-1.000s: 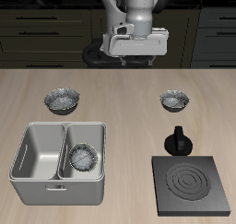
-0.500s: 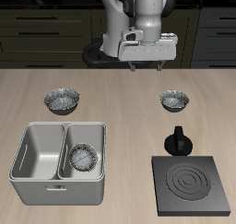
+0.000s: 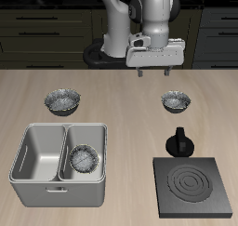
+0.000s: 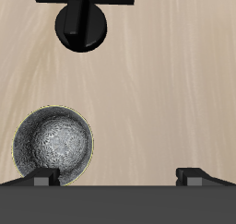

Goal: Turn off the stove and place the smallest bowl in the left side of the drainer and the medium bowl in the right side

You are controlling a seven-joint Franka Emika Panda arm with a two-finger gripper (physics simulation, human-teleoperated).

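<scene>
I have the two-finger gripper [image 3: 155,71] raised well above the table [image 3: 119,90], toward its back, with its jaws spread wide and nothing between them; in the wrist view only the two dark fingertips [image 4: 42,178] show, set far apart. Just in front of and below the gripper sits the medium shiny grey crinkled metal bowl [image 3: 176,101], upright on the bare wood; in the wrist view that same bowl [image 4: 53,146] lies off to one side of the gap, close to one fingertip rather than centred between the two. Nearer the table's front edge from that bowl stands the black stove knob [image 3: 178,141], and just beyond it the flat black square hotplate [image 3: 195,186], whose ring coil looks dark, not red. Across the table is the light grey rectangular metal drainer [image 3: 37,182], split by a wall into two deep compartments: a crinkled metal bowl [image 3: 83,159], the smallest one as far as I can judge, rests inside the compartment closer to the stove, while the other compartment holds nothing I can see. Behind the drainer, out on the tabletop, sits the third crinkled grey bowl [image 3: 62,101], well apart from the gripper.
</scene>
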